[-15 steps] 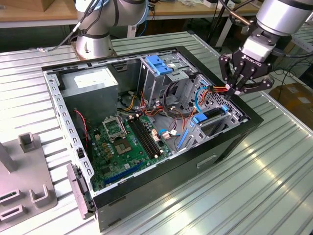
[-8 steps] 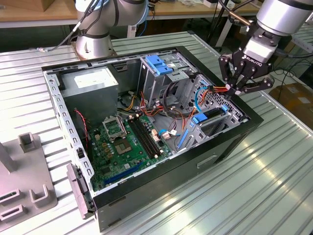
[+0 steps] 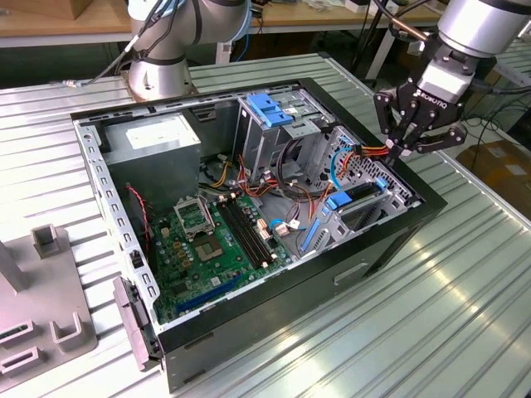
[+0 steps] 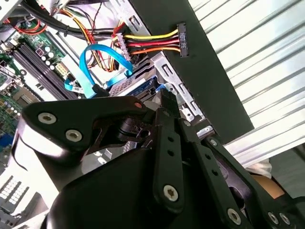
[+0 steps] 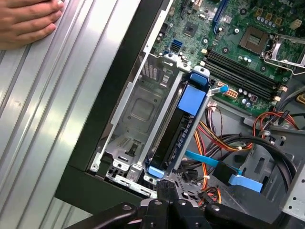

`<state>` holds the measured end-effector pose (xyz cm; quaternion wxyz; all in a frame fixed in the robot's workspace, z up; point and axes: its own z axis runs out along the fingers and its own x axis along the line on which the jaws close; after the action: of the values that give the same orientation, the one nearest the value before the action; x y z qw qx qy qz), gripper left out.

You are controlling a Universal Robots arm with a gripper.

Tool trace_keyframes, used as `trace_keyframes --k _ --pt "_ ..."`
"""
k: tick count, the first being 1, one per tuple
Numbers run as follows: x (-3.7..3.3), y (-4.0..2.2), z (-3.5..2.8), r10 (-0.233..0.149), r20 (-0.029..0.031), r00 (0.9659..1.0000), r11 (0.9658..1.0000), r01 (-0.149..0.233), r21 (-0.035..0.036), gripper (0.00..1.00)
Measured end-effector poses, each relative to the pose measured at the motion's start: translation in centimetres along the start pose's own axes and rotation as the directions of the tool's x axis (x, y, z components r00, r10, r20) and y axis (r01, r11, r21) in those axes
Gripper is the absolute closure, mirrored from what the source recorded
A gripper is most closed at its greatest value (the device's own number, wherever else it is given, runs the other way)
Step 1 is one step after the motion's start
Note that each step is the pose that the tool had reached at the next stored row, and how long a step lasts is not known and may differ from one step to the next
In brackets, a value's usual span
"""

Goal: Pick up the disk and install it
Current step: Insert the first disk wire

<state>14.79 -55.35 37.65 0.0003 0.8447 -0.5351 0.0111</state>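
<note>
**Tool closed over the seated disk**

The tool (image 3: 397,148) hovers with its fingers pressed together over a corner of the open computer case (image 3: 390,240). The disk (image 5: 172,138) stands on edge in its metal bay (image 5: 136,112), just beneath the fingertips. A hand (image 5: 26,21) rests on the surface (image 3: 465,315).
</note>
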Motion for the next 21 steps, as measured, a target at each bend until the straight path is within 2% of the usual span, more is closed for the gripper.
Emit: trace_keyframes --k 2,3,5,7,8,9,11,19,20,21 --pt "0.0 -0.01 -0.01 -0.044 0.0003 0.999 0.999 0.044 0.0008 0.89" --pt "0.01 -0.02 0.0 -0.082 0.0009 0.9966 0.9966 0.082 0.0016 0.89" --pt "0.01 -0.02 0.0 -0.118 0.0012 0.993 0.993 0.118 0.0023 0.89" --pt "0.01 -0.02 0.0 -0.158 0.0015 0.9874 0.9874 0.158 0.0032 0.89" --pt "0.01 -0.02 0.0 -0.194 0.0018 0.9809 0.9809 0.194 0.0039 0.89" --pt "0.02 -0.11 0.01 -0.208 0.002 0.9782 0.9782 0.208 0.0043 0.89" --pt "0.06 -0.47 0.0 -0.217 0.0018 0.9763 0.9762 0.217 0.0043 0.89" --pt "0.16 -0.99 -0.06 -0.219 0.0022 0.9756 0.9756 0.219 0.0032 0.89" --pt "0.18 -1.04 -0.06 -0.222 0.0022 0.975 0.975 0.222 0.0032 0.89" --pt "0.21 -1.11 -0.05 -0.236 0.0024 0.9718 0.9718 0.236 0.0035 0.89"
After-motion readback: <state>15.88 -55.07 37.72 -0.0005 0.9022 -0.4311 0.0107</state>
